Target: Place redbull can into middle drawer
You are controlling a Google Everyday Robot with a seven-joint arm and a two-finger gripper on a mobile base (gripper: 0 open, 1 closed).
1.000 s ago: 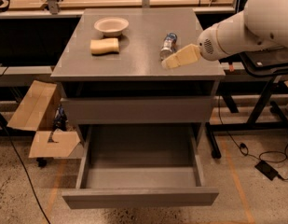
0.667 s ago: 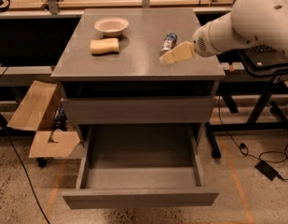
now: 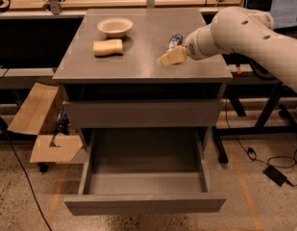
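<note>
One second carries our gripper (image 3: 171,57) leftward, right up to the redbull can (image 3: 175,39). Pickup looks near, but we cannot tell whether the gripper is clenched. The middle drawer (image 3: 144,203) stands open.

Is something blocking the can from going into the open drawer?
Nothing visible does. The gripper is right beside the can, and the drawer below is pulled out, with nothing seen inside.

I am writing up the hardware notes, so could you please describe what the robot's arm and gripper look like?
The arm is a thick, smooth, rounded off-white shell with a couple of small dark holes; no cables or lettering show. It tapers to a tan gripper, which is over the cabinet top beside the can.
</note>
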